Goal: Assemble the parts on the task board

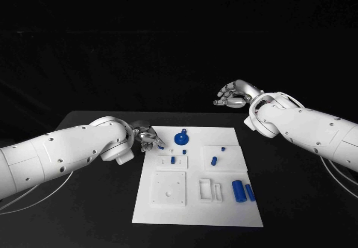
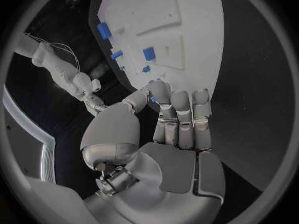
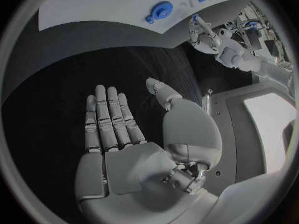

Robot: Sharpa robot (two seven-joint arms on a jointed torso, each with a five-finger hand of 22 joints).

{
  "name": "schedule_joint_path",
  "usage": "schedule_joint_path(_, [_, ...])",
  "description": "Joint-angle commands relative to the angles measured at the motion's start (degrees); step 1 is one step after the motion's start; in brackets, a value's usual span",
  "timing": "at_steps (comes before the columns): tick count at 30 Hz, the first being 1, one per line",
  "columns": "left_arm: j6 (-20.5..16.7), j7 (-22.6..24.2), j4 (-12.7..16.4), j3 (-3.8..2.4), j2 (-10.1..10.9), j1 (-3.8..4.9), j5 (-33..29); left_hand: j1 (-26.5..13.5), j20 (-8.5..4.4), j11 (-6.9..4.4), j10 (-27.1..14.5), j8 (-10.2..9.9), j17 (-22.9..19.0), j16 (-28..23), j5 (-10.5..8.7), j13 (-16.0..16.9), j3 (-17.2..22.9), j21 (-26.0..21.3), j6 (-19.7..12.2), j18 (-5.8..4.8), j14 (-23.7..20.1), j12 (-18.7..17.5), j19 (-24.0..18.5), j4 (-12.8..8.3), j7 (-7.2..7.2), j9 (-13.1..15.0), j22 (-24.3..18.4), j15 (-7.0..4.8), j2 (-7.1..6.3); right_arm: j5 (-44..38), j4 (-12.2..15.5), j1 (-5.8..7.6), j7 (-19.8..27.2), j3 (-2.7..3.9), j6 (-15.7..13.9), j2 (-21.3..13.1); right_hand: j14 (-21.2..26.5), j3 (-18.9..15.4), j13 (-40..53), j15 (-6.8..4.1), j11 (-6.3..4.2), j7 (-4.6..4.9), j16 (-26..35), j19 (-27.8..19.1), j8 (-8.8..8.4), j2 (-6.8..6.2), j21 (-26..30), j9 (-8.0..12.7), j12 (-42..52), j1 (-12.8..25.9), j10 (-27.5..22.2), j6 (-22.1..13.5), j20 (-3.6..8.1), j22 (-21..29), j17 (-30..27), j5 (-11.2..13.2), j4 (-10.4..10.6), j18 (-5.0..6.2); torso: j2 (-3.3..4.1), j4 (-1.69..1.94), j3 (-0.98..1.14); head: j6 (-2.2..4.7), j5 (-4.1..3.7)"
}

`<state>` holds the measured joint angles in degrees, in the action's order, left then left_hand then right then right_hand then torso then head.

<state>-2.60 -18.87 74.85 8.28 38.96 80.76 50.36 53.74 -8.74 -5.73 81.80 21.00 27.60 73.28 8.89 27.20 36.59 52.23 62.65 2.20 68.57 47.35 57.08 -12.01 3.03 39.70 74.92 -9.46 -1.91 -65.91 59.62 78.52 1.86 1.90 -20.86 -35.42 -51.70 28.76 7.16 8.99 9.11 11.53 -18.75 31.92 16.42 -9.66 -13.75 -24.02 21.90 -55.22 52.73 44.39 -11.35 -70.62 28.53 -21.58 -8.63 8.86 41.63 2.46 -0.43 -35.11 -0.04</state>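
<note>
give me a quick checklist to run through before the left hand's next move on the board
1. Left hand holding a part: ok; the left wrist view shows a small blue part pinched at its fingertips.
2. Left hand over the task board: ok; it is at the board's far left corner.
3. Right hand out of the way: ok; it is off the board, beyond its far right corner, and holds nothing.
4. Other parts undisturbed: ok; the round blue part and the two blue cylinders lie on the board.
5. Which slot the held part fits: cannot tell.
</note>
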Motion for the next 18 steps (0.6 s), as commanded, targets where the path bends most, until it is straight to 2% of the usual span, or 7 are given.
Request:
schedule_joint_path(1, [-5.02, 0.35, 2.18, 0.07, 1.01, 0.01, -0.1, -0.31, -6.37, -0.23, 0.31, 1.65, 0.2, 0.56, 1.73, 0.4, 0.27, 0.57, 5.31, -0.36, 1.17, 0.83, 0.6, -0.08, -2.74, -0.19, 1.23, -1.0, -0.3, -0.02, 0.14, -0.13, 0.33, 0.0, 0.69, -0.16, 0.3, -0.25, -0.09, 0.07, 0.31, 0.71, 0.37, -0.41, -0.07, -0.27, 0.41, 0.06, -0.24, -0.19, -0.13, -0.41, 0.08, -0.07, -0.07, -0.27, -0.06, 0.11, 0.04, 0.04, -0.07, -0.08, 0.02])
schedule_joint_path(3, [-5.46, 0.4, 3.27, 0.2, 1.43, -0.02, -0.06, -0.39, -6.47, -0.29, 0.3, 1.93, 0.29, 0.8, 2.01, 0.58, 0.31, 0.79, 5.4, -0.32, 1.31, 1.2, 0.75, -0.14, -2.81, -0.25, 1.23, -1.13, -0.34, -0.02, 0.23, -0.18, 0.33, 0.0, 0.69, -0.37, 0.3, -0.24, -0.16, 0.07, 0.31, 0.71, 0.38, -0.43, -0.06, -0.27, 0.44, 0.08, -0.23, -0.27, -0.13, -0.42, 0.08, -0.1, -0.09, -0.44, -0.11, 0.13, 0.02, -0.03, -0.07, -0.17, 0.13])
schedule_joint_path(11, [-6.82, 0.53, 6.08, 0.49, 2.4, -0.55, 2.68, -0.95, -6.86, -0.83, 0.46, 3.64, 0.9, 2.38, 2.93, 1.68, 0.2, 2.06, 6.44, -0.11, 2.29, 3.74, 1.38, -0.33, -3.39, -0.41, 1.24, -1.25, -0.36, -0.02, 0.41, -0.46, 0.14, 0.0, 0.98, -0.7, 0.32, -0.26, -0.26, 0.08, 0.31, 0.72, 0.38, -0.45, -0.05, -0.27, 0.49, 0.11, -0.22, -0.32, -0.13, -0.43, 0.05, -0.16, -0.11, -0.67, -0.14, 0.14, -0.03, 0.12, -0.04, -0.26, 0.28])
schedule_joint_path(12, [-7.09, 0.46, 6.18, 0.63, 2.41, -0.62, 3.1, -1.02, -6.87, -0.86, 0.44, 3.73, 0.93, 2.47, 2.95, 1.74, 0.2, 2.14, 6.49, -0.1, 2.33, 3.9, 1.4, -0.29, -3.42, -0.43, 1.24, -1.25, -0.33, -0.02, 0.41, -0.48, 0.13, 0.0, 0.99, -0.75, 0.32, -0.26, -0.27, 0.08, 0.31, 0.72, 0.39, -0.45, -0.05, -0.27, 0.5, 0.11, -0.22, -0.31, -0.13, -0.43, 0.05, -0.16, -0.11, -0.68, -0.14, 0.14, -0.04, 0.09, -0.02, -0.29, 0.34])
schedule_joint_path(14, [-7.7, 0.33, 6.47, 1.54, 2.4, -0.68, 4.16, -1.38, -6.91, -0.98, 0.35, 4.0, 1.06, 2.81, 3.0, 1.93, 0.23, 2.41, 6.56, -0.06, 2.47, 4.43, 1.49, -0.05, -3.5, -0.52, 1.23, -1.23, 0.2, -0.02, 0.45, -0.49, 0.14, 0.0, 0.94, -0.93, 0.37, -0.26, -0.39, 0.1, 0.33, 0.74, 0.41, -0.5, -0.05, -0.24, 0.57, 0.15, -0.21, -0.38, -0.15, -0.48, 0.02, -0.23, -0.14, -1.08, -0.19, 0.15, -0.04, 0.14, -0.02, -0.25, 0.49])
schedule_joint_path(18, [-8.69, 0.15, 7.12, 2.11, 2.57, -0.86, 5.13, -1.69, -6.98, -1.12, 0.23, 4.4, 1.2, 3.24, 3.52, 2.17, 0.29, 2.77, 6.65, 0.03, 2.59, 5.15, 1.56, -0.24, -3.65, -0.6, 1.24, -1.33, 0.41, -0.01, 0.53, -0.51, 0.08, 0.0, 1.03, -1.01, 0.37, -0.28, -0.46, 0.11, 0.34, 0.74, 0.42, -0.5, -0.04, -0.24, 0.59, 0.17, -0.2, -0.38, -0.14, -0.49, 0.0, -0.27, -0.16, -1.27, -0.19, 0.16, 0.01, 0.07, -0.07, -0.35, 0.65])
